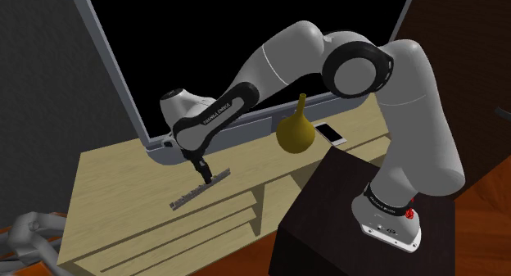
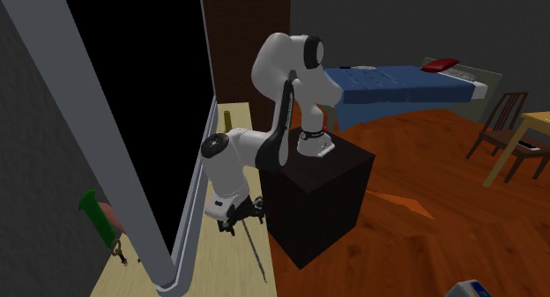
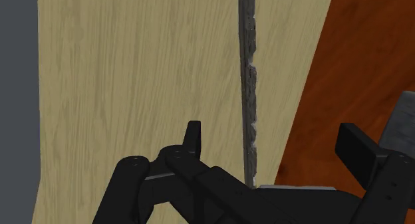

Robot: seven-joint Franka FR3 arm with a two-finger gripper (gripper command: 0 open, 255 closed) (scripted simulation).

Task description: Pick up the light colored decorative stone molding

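The stone molding (image 1: 190,196) is a thin, rough grey strip standing on its long narrow edge on the light wooden table (image 1: 115,180), close to its front edge. My black gripper (image 1: 206,176) points down, low over the strip's end nearer the stand. In the wrist view the molding (image 3: 249,90) runs away from the hand between the two fingers (image 3: 193,137), which stand wide apart and do not touch it, so my gripper (image 3: 276,148) is open. In the second exterior view the strip (image 2: 256,251) stretches along the table edge below my gripper (image 2: 238,219).
A large grey-framed black panel (image 1: 115,78) leans along the table's back. An olive gourd-shaped vase (image 1: 296,128) and a white phone (image 1: 331,134) sit towards the stand (image 1: 327,209). Slatted shelves (image 1: 188,225) lie under the tabletop. Orange wooden floor (image 3: 359,70) lies beyond the table edge.
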